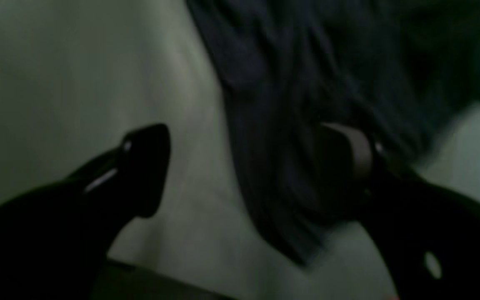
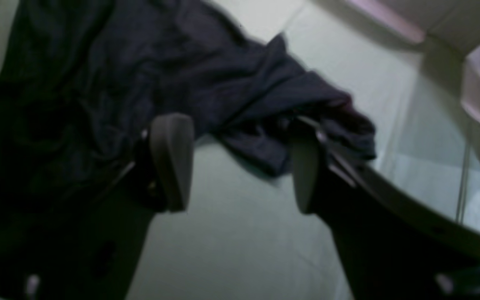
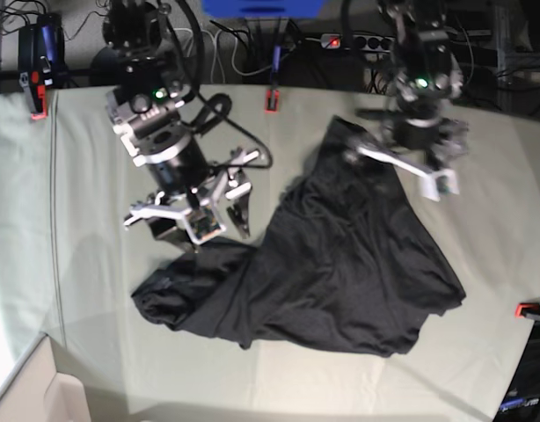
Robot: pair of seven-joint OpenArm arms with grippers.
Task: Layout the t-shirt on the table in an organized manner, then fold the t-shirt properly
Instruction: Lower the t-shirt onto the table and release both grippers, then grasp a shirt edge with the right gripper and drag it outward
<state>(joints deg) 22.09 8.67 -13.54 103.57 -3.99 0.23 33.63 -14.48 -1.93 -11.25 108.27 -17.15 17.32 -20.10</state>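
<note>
The limp, charcoal-black fabric t-shirt (image 3: 323, 264) lies rumpled mid-tabletop (image 3: 76, 158), toward its right edge. Both the left gripper (image 3: 402, 163) and right gripper (image 3: 195, 215) gape empty. It's light and floppy; pinch hems or shoulder corners.

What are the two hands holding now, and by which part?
Nothing. Both the left hand and the right hand are open above the t-shirt.
</note>
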